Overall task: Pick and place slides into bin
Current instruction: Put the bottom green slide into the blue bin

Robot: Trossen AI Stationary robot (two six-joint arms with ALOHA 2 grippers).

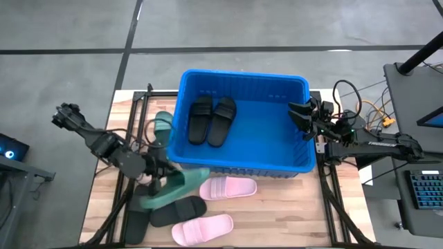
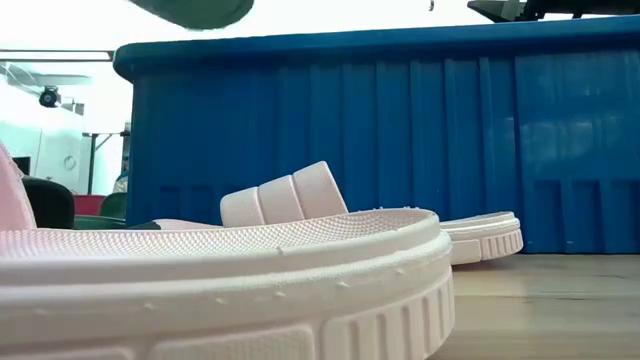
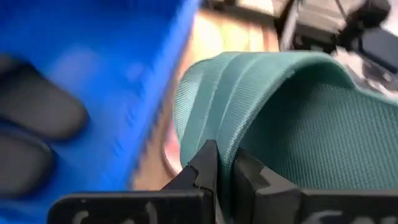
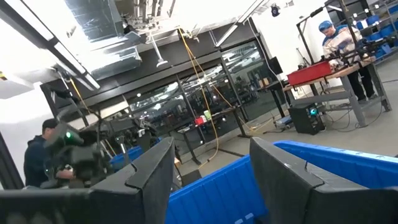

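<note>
1. Green slide [image 1: 169,190] is clamped by its strap in the left gripper [image 1: 160,181], lifted just outside the bin [image 1: 239,166].
2. Right gripper [image 1: 299,116] hangs spread and empty over the bin's right rim.
3. Two black slides [image 1: 212,119] lie inside.

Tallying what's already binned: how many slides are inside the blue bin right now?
2: a black pair lying side by side, one slide and its mate, on the floor of the bin toward its left half. No others show in the high view.
</note>
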